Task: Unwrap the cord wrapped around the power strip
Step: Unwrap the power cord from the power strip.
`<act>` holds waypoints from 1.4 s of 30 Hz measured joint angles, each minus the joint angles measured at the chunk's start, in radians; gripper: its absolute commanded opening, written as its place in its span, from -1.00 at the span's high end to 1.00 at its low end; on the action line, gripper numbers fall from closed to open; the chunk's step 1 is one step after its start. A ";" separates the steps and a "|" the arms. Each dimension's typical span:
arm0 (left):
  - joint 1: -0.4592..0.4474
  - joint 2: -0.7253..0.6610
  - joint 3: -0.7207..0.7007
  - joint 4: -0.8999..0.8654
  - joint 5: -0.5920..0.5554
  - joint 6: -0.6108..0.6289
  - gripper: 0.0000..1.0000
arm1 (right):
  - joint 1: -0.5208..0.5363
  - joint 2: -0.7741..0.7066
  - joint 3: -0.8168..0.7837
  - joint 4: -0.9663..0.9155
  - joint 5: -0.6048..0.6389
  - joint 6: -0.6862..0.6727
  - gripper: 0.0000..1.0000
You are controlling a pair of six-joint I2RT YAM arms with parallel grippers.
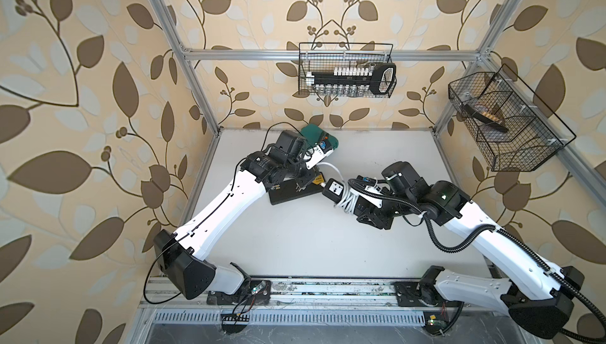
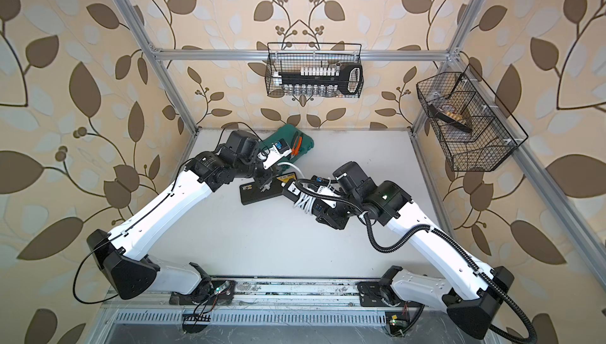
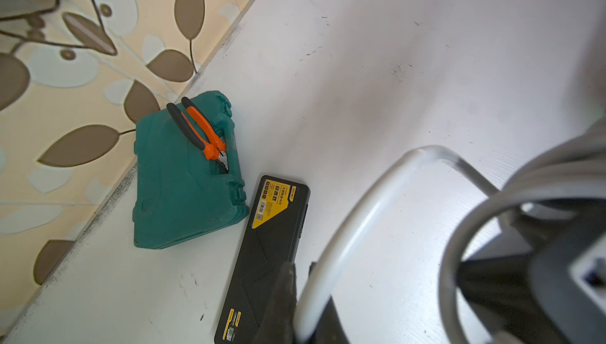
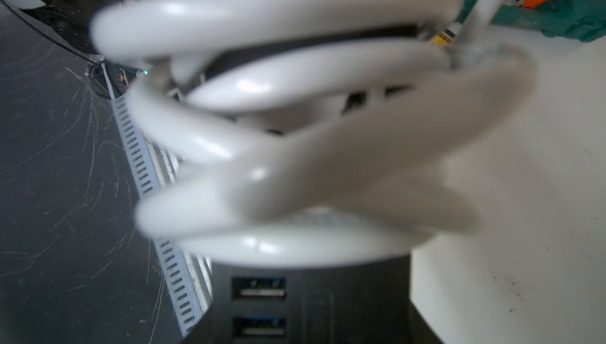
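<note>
Near the centre of the worktop [image 1: 295, 244] the power strip [image 1: 333, 188] is clamped at its port end by the right jaws; the cord [image 1: 347, 200] circles it in several turns; one loose loop arcs toward 10 o'clock, pinched by the left jaws; unwrapping looks barely begun.

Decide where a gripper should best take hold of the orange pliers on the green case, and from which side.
Probably across both handles at mid-length, coming straight down from above: the pliers lie flat on top of the green case, with their handles nearly closed together.
</note>
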 measured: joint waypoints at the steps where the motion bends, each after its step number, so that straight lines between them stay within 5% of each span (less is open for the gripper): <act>1: 0.011 0.003 -0.003 0.000 0.009 0.000 1.00 | 0.000 -0.006 0.005 0.003 -0.002 0.000 1.00; 7: 0.045 0.009 -0.085 0.007 0.052 -0.001 1.00 | 0.000 -0.039 0.090 0.033 0.031 -0.002 1.00; 8: 0.045 0.009 -0.107 0.007 0.062 -0.001 0.87 | 0.000 -0.040 0.112 0.044 0.046 -0.002 1.00; 10: 0.045 0.009 -0.145 0.005 0.074 0.000 0.09 | -0.005 -0.035 0.162 0.055 0.076 -0.002 1.00; 12: 0.045 0.008 -0.174 0.006 0.083 -0.005 -0.21 | -0.011 -0.012 0.234 0.056 0.107 -0.001 1.00; 17: 0.045 -0.077 -0.267 0.064 0.120 -0.018 -0.43 | -0.016 0.089 0.410 0.042 0.168 -0.001 1.00; 24: 0.048 -0.322 -0.329 0.276 0.403 -0.079 -0.69 | -0.019 0.207 0.561 -0.074 0.206 -0.001 1.00; 29: -0.027 -0.329 -0.402 0.492 0.505 -0.173 -0.63 | -0.020 0.220 0.600 -0.133 0.201 0.002 1.00; 38: -0.108 -0.213 -0.524 0.815 0.492 -0.280 -0.51 | -0.026 0.225 0.639 -0.140 0.171 0.031 1.00; 42: -0.109 -0.177 -0.540 0.914 0.462 -0.288 -0.17 | -0.027 0.239 0.670 -0.137 0.148 0.045 1.00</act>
